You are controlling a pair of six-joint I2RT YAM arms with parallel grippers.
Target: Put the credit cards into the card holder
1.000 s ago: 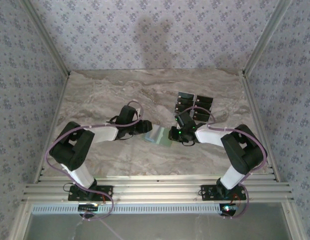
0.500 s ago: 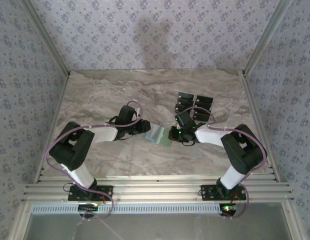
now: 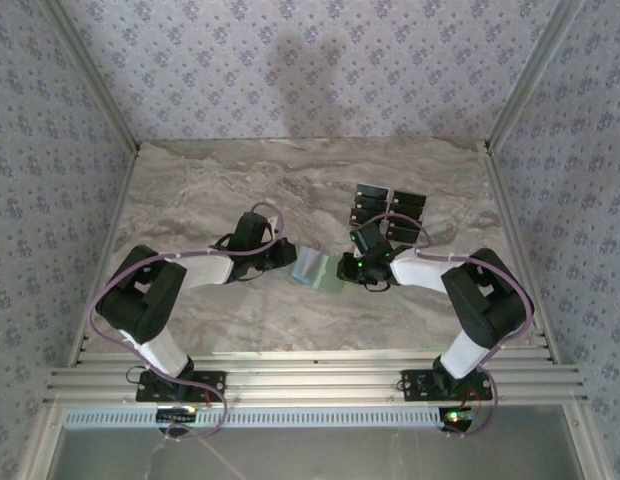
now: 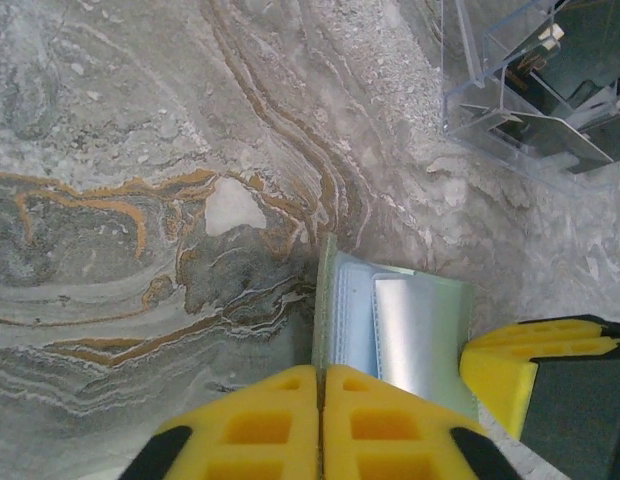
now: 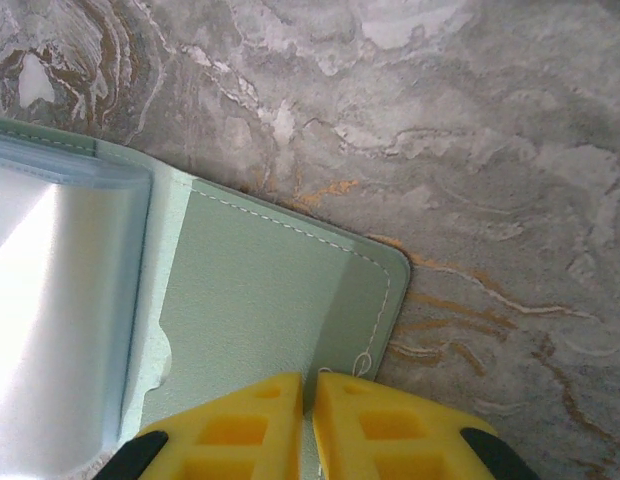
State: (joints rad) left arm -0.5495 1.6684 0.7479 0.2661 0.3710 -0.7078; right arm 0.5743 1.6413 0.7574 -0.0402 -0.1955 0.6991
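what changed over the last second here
The left gripper closed its jaws on the card holder at its edge. The right gripper kept its grip on the other flap; the credit cards stayed put.

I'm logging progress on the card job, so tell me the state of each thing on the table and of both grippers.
card holder: open, clear sleeves showing, no black card seen in them.
credit cards: sitting in a clear rack beyond the right arm, none picked up.
left gripper: shut on the card holder's left flap edge.
right gripper: shut on the card holder's right cover.
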